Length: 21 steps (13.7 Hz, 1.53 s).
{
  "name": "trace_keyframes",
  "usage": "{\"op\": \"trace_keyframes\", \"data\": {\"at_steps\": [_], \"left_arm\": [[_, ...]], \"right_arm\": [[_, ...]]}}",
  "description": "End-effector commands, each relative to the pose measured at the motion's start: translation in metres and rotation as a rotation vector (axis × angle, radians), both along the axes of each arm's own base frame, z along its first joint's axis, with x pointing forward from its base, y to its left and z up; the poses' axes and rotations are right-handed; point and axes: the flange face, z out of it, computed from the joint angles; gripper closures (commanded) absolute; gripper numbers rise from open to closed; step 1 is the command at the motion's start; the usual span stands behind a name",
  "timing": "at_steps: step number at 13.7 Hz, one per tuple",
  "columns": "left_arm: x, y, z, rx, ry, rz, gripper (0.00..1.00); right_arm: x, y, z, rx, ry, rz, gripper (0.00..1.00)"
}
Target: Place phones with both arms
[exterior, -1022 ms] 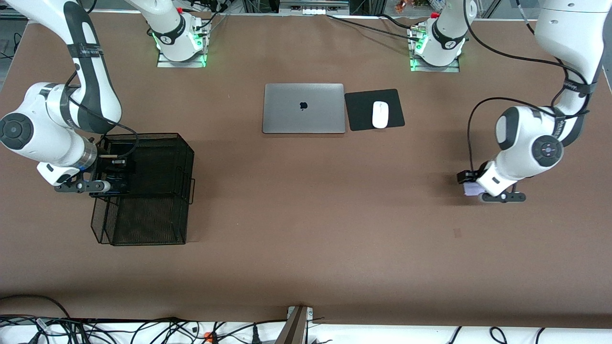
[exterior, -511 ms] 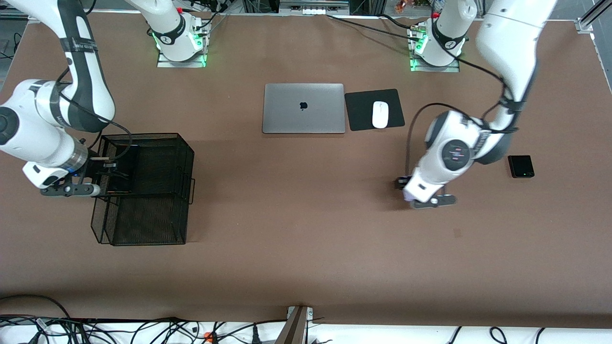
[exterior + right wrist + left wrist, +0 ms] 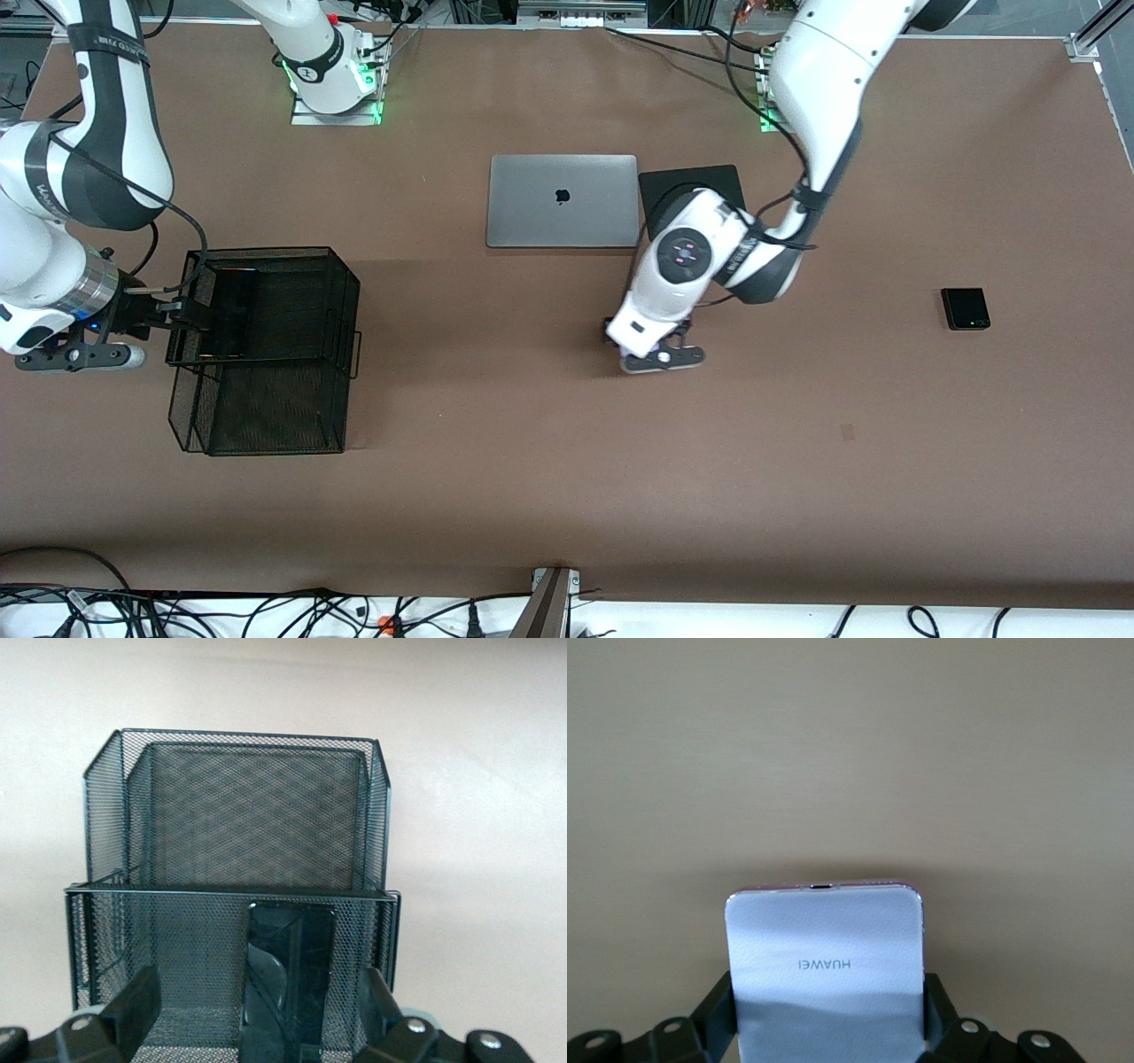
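Two hands are working: the left hand [image 3: 828,1041] is clenching the lavender-white phone [image 3: 826,979] over bare table [image 3: 567,443] near the laptop [image 3: 563,200]. Right hand [image 3: 257,1028] is gaping well above the long black phone [image 3: 288,979] lying in the mesh tray [image 3: 292,301]; the square black phone [image 3: 965,308] is lying toward the left arm's end.

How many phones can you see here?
3. A lavender phone is held in the left gripper over the table's middle. A long black phone lies in the mesh tray by the right gripper. A black phone lies at the left arm's end.
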Motion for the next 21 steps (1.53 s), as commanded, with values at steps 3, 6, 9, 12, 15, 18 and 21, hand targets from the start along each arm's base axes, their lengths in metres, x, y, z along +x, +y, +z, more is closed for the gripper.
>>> {"op": "trace_keyframes", "data": {"at_steps": [3,6,9,12,15,18,21], "left_arm": [[-0.011,-0.094,-0.004,-0.052,-0.043,-0.064,1.00],[-0.028,-0.142,-0.022,-0.055,-0.078,-0.086,1.00],[-0.024,-0.158,-0.044,-0.023,-0.140,-0.051,1.00],[-0.025,-0.159,-0.052,-0.021,-0.137,-0.035,1.00],[-0.024,-0.156,-0.063,-0.017,-0.134,-0.007,1.00],[-0.020,-0.153,-0.064,-0.015,-0.140,0.039,0.47],[-0.022,-0.154,-0.063,0.013,-0.174,0.076,0.00]], "right_arm": [[-0.002,0.003,0.006,0.018,0.008,-0.011,0.01],[-0.003,0.003,0.005,0.020,0.020,-0.013,0.01],[-0.002,0.003,0.003,0.021,0.022,-0.023,0.01],[-0.001,0.005,0.001,0.048,0.018,-0.037,0.01],[0.000,0.007,-0.004,0.048,0.021,-0.040,0.01],[0.000,0.011,-0.004,0.048,0.021,-0.035,0.01],[0.000,0.017,-0.004,0.048,0.024,-0.026,0.01]]}}
